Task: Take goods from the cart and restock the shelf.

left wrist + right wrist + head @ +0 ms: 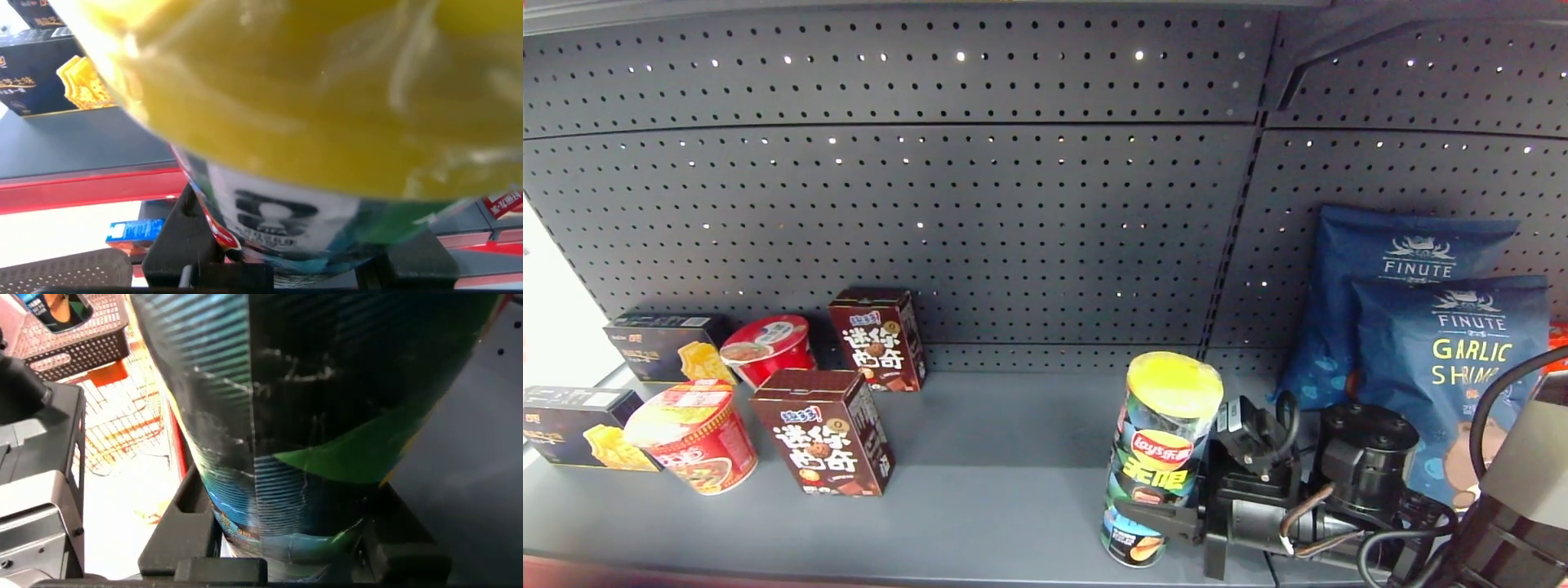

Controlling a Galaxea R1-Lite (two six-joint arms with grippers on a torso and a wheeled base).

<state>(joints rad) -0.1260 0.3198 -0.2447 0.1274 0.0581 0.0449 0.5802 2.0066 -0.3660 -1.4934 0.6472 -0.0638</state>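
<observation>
Right gripper is clamped on the chips can, low on the body just above the base. One finger crosses the can's near side; the other is behind it, hidden. In the right wrist view the fingers sit either side of the can wall, no gap visible.

Can: upright, long axis vertical, yellow lid up. It sits directly left of the gripper, with the arm coming in from the right over the shelf deck. It is right of the deck's middle, toward the near edge. The blue snack bags are near on its right. The chocolate boxes and cup noodles are well apart on the left. The right arm holds it, so the release is its job. My read: open and back out to the right, with no sideways push or the tall can tips.

Left gripper looks closed on a second can, black fingers either side of the body, yellow lid close to the lens. It seems to be out in front of the shelf, with the dark boxes beyond it.

Can't tell whether the first can's base is fully down on the deck, since the gripper covers part of it. The second can's lower end is cut off. Orange wire behind the right gripper is probably the cart; contents unreadable.
</observation>
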